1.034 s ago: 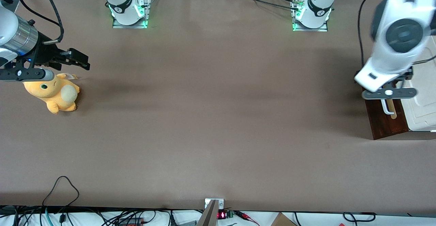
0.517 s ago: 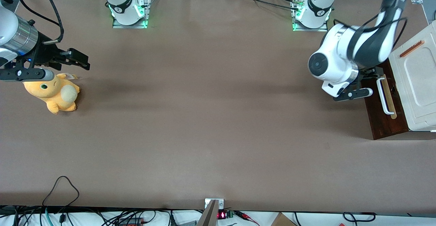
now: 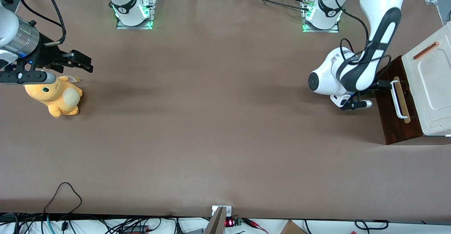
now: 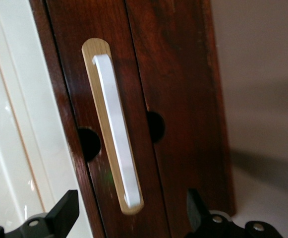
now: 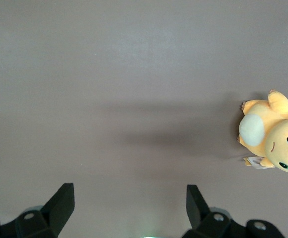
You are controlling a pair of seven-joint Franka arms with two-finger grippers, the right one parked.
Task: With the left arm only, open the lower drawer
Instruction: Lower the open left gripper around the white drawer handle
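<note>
lower drawer: one, dark brown wood front [image 3: 396, 116], sitting at the working arm's end of the bench [image 3: 211, 121], pretty much shut from what I can see. Its front faces toward the parked arm's end.
handle: one white bar [image 4: 116, 156] on a pale wood strip [image 4: 95, 94]; in the front view its long axis runs from farther to nearer the camera [image 3: 397, 99]. Two dark round holes in the wood, one on each side of it.
cream panel: one, cream-white [image 3: 428, 89], right above the drawer front, with a thin copper-coloured handle [image 3: 425, 50] set at a slant.
tool: black tool [image 4: 131, 218] on the left arm [image 3: 356, 72], moving just in front of the drawer, lined up with the end of the bar. Fingers [image 4: 64, 210] spread wide, nothing between them, not touching the handle.
plush: one orange stuffed toy [image 3: 56, 96], way off at the parked arm's end of the bench.
</note>
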